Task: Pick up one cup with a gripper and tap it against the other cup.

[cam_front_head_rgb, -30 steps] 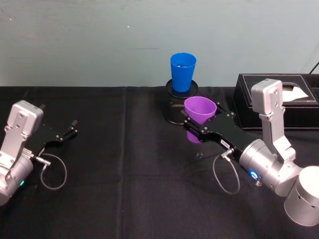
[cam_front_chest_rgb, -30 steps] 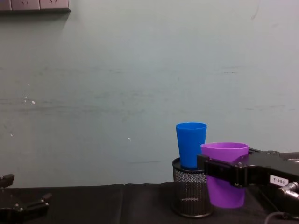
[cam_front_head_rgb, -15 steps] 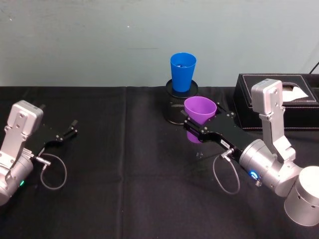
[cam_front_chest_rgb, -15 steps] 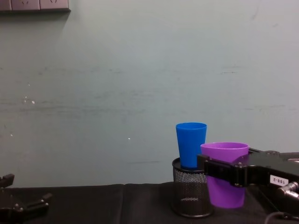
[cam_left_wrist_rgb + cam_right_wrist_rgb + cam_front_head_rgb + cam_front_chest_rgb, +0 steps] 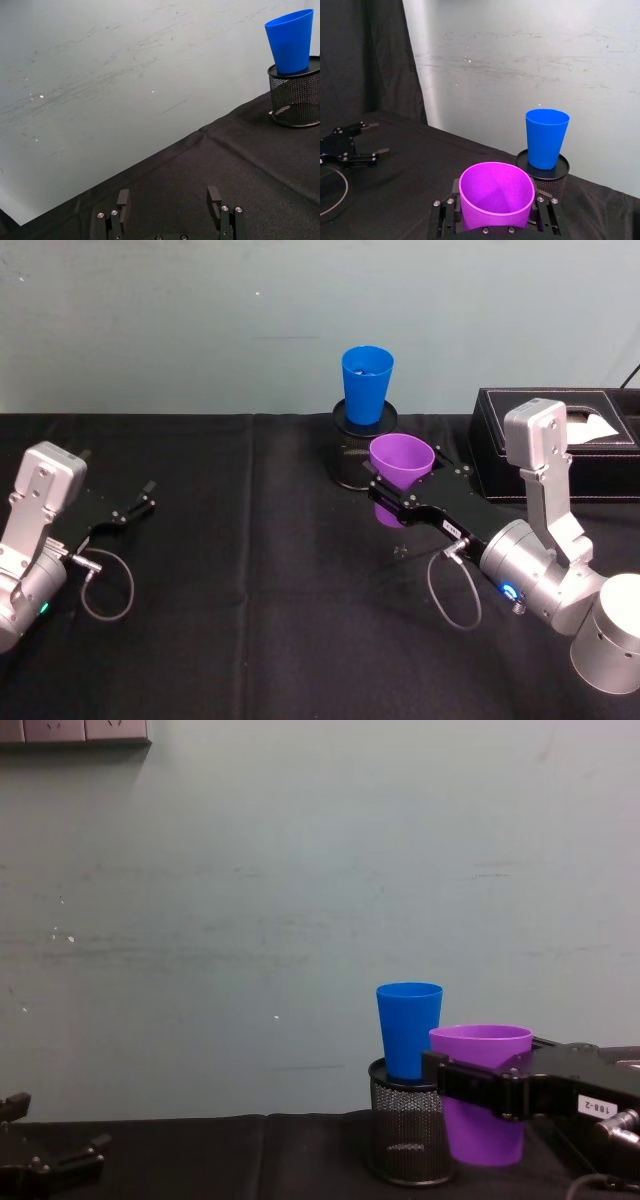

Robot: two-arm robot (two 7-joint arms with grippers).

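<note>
Right hand (image 5: 385, 502) is clenched round the purple cup (image 5: 401, 462) below its rim, cup upright and apparently just clear of the tabletop (image 5: 250, 590), so the pickup looks done. The blue cup (image 5: 366, 383) stands on top of the black mesh pen holder (image 5: 350, 455), near the purple cup but apart from it and higher; no contact, so the tap is left. Left hand (image 5: 135, 502) is parked far left, released and empty.

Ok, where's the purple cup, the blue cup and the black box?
purple cup (image 5: 495, 199), right wrist view, on its inner wall.
blue cup (image 5: 366, 400), head view, on its outer wall.
black box (image 5: 610, 475), head view, on its front face.
</note>
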